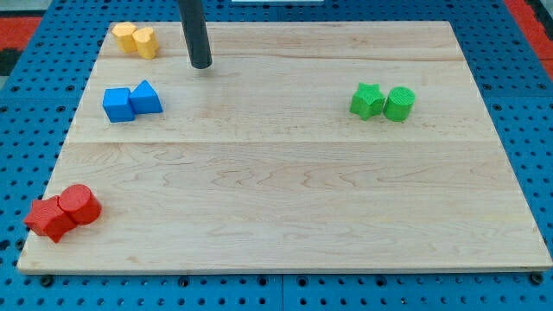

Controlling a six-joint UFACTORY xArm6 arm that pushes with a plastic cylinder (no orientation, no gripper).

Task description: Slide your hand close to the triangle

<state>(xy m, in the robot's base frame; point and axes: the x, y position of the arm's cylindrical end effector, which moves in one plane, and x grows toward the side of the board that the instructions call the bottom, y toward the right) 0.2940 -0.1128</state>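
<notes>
my tip (201, 65), the end of a plain rod-like tool holding nothing, rests on the wooden worktop (285, 190). the blue triangle (146, 98) lies near it, toward the view's bottom-left, touching a blue cube (117, 104). two yellow blocks (136, 40) sit to the tool's left, slightly higher up.

We take this for a lab bench: a wooden board (285, 164) lies on a blue pegboard (43, 78), with coloured test blocks set out in pairs.
</notes>
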